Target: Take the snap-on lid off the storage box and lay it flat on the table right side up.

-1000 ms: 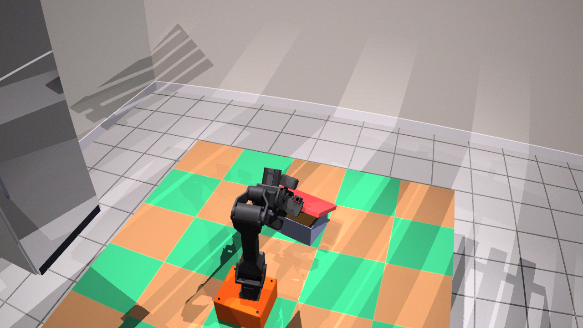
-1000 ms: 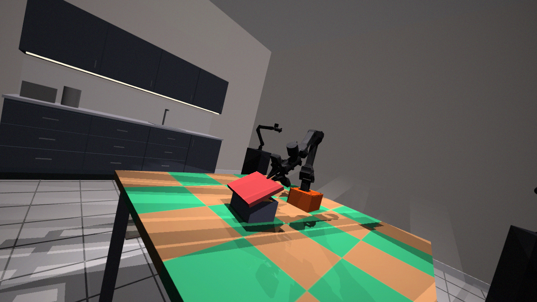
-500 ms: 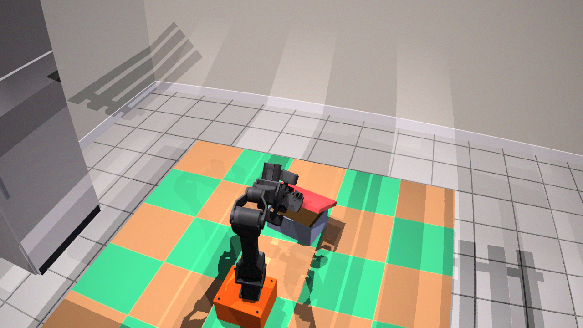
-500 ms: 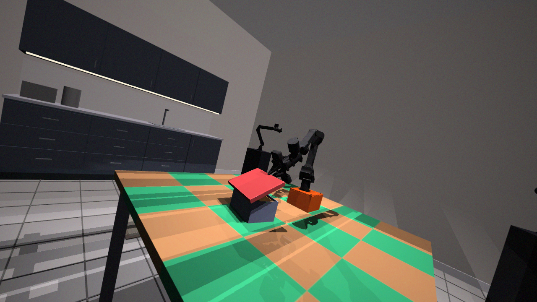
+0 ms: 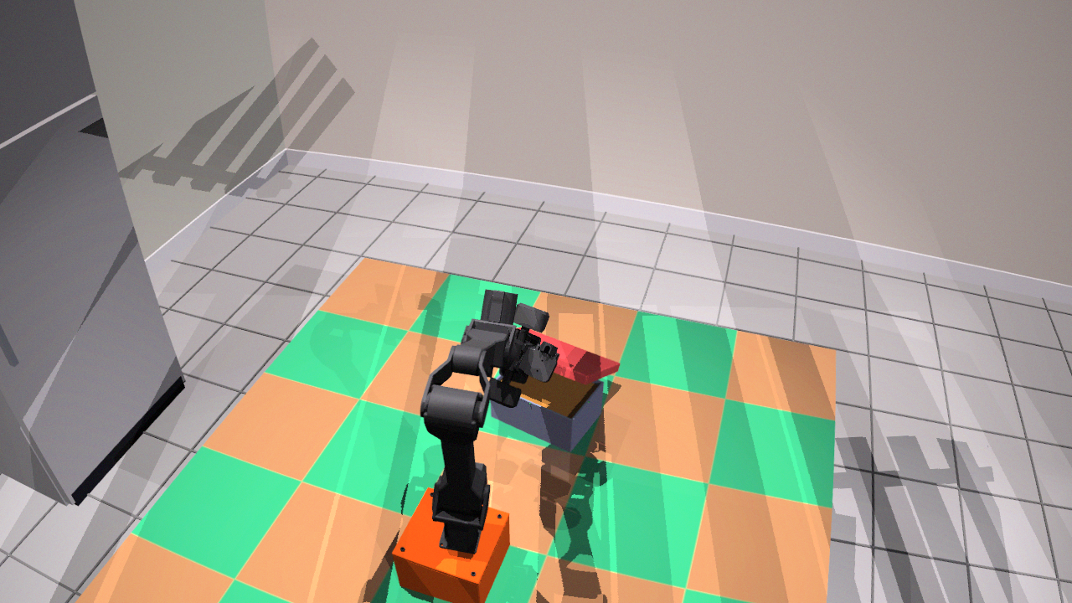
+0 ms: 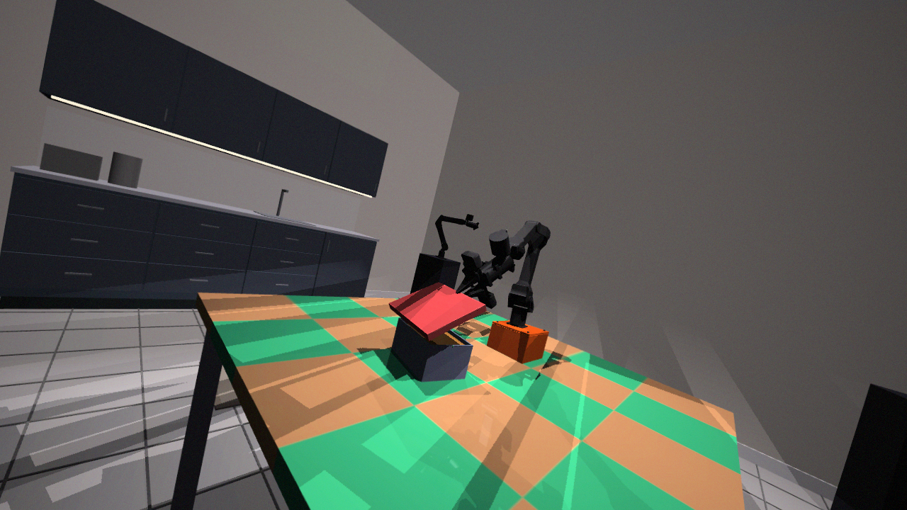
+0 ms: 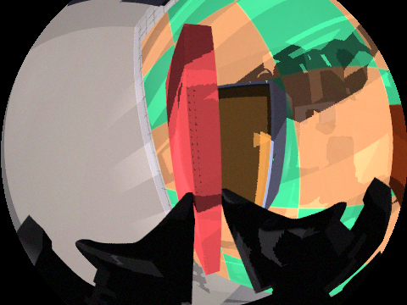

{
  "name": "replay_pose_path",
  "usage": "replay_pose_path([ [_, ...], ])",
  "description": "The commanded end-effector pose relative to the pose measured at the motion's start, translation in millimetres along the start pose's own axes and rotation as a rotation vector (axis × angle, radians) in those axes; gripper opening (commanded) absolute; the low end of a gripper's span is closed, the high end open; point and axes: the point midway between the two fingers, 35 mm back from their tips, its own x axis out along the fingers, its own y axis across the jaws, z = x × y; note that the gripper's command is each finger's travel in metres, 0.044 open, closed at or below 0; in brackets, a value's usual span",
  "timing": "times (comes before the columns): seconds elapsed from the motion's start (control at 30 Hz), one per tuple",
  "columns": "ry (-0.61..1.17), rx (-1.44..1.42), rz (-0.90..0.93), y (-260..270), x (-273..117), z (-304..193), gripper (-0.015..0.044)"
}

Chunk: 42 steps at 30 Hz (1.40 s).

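The red lid (image 5: 594,364) (image 6: 437,309) (image 7: 207,148) is tilted steeply, with its robot-side edge raised and its far edge low by the box's far rim. I cannot tell whether that far edge touches the box. The blue-grey storage box (image 5: 550,425) (image 6: 437,363) (image 7: 278,114) stands upright on the table, and its brown inside shows through the gap on the robot's side. My gripper (image 6: 459,291) (image 7: 206,196) is shut on the raised edge of the lid, one finger on each face. In the top view the fingertips are largely hidden.
The checkered table (image 5: 779,457) (image 6: 342,462) has its far edge beyond the box. The arm's orange base (image 5: 450,562) (image 6: 516,342) stands on the robot's side of the box. Another small arm on a black stand (image 6: 434,273) is off the table in the background.
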Motion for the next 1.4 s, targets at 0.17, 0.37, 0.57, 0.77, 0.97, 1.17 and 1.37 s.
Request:
replay_pose_path([
  [0.17,-0.001,0.009,0.016,15.1,-9.8,0.1,0.0000],
  [0.37,-0.001,0.009,0.016,21.0,-14.9,0.2,0.0000],
  [0.57,-0.001,0.009,0.016,26.9,-20.0,0.2,0.0000],
  [0.77,-0.001,0.009,0.016,32.8,-25.2,0.3,0.0000],
  [0.97,-0.001,0.009,0.016,33.7,-26.6,0.7,0.0000],
  [1.17,-0.001,0.008,0.016,27.6,-24.8,12.9,0.0000],
  [1.37,-0.002,0.008,0.016,26.9,-25.4,25.0,0.0000],
])
